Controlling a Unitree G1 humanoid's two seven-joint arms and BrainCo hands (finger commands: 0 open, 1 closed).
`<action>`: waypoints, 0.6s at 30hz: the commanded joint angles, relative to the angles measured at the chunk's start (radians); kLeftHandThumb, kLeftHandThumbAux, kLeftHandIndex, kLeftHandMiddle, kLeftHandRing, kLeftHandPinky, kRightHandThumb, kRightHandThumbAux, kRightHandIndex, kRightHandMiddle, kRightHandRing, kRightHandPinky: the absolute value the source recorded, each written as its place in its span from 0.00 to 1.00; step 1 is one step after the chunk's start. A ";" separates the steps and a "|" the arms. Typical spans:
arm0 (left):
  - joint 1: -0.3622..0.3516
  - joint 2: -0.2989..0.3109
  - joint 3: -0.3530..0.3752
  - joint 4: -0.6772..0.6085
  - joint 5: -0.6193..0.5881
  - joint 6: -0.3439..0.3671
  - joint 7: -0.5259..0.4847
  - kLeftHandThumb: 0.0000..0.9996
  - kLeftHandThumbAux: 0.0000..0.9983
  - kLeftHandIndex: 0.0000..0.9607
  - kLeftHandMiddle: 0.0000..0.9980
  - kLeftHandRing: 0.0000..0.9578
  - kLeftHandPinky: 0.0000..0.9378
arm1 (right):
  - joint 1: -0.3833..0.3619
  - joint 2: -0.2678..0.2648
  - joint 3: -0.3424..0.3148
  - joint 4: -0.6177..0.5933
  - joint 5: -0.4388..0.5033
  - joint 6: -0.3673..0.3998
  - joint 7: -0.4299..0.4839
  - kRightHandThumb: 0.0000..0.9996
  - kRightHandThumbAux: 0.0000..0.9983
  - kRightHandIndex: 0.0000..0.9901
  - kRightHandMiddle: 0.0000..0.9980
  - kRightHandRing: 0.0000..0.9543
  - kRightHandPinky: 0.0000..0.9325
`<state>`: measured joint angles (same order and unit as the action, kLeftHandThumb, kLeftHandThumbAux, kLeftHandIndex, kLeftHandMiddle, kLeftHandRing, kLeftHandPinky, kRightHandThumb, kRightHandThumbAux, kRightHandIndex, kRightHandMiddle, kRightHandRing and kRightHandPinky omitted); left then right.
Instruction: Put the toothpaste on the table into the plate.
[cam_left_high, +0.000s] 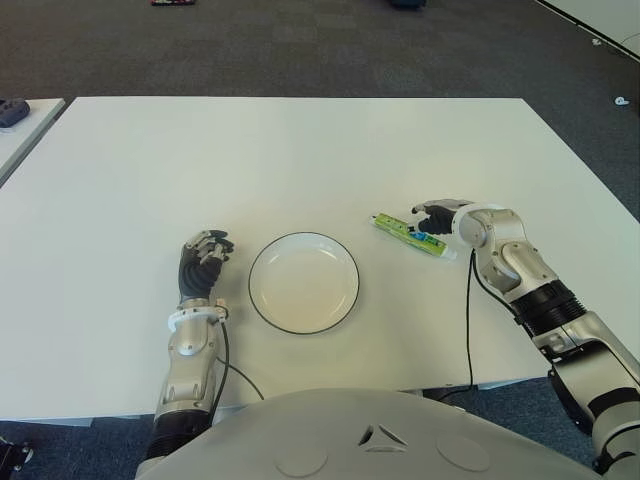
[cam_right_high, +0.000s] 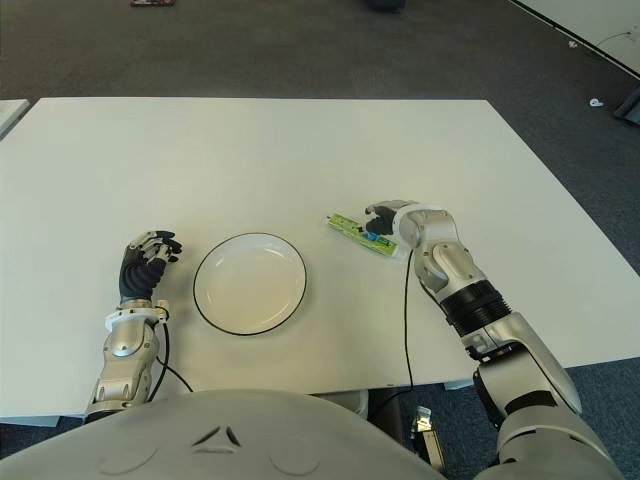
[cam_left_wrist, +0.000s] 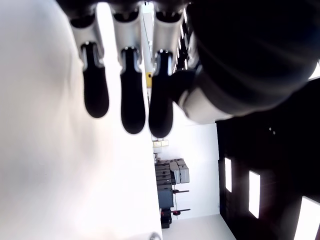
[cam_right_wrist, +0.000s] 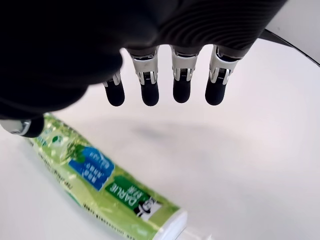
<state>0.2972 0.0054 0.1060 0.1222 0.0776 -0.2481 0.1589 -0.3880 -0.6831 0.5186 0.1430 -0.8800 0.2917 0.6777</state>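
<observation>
Toothpaste (cam_left_high: 409, 235) flat on table (cam_left_high: 300, 150), right of empty plate (cam_left_high: 303, 282) — not yet gripped. Right hand (cam_left_high: 436, 215) over it, fingers extended, holding nothing, poised for grasp. Left hand (cam_left_high: 203, 258) idle left of plate — loosely open.

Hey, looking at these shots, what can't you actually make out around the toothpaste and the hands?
- Toothpaste: right wrist view, its cap end runs off the frame edge.
- Right hand thumb contact with the tube: eye views, hidden by the hand itself.
- Left hand palm: left wrist view, only fingers show, thumb blocks the rest.
</observation>
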 joint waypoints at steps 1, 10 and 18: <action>-0.001 -0.012 0.000 0.006 0.002 0.016 0.013 0.70 0.72 0.45 0.52 0.53 0.51 | 0.010 0.017 0.018 0.011 -0.021 -0.009 0.002 0.49 0.20 0.00 0.00 0.00 0.00; -0.002 -0.023 0.010 0.018 -0.008 0.001 0.017 0.70 0.72 0.45 0.52 0.52 0.51 | 0.011 0.061 0.055 0.091 -0.060 -0.004 -0.033 0.52 0.21 0.00 0.00 0.00 0.00; 0.003 -0.024 0.015 0.018 -0.011 -0.007 0.019 0.70 0.72 0.45 0.52 0.53 0.51 | -0.027 0.134 0.091 0.228 -0.085 0.005 -0.066 0.52 0.24 0.00 0.00 0.00 0.00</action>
<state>0.2976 -0.0156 0.1139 0.1258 0.0675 -0.2507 0.1671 -0.4312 -0.5849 0.5742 0.2954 -0.9636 0.2949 0.6014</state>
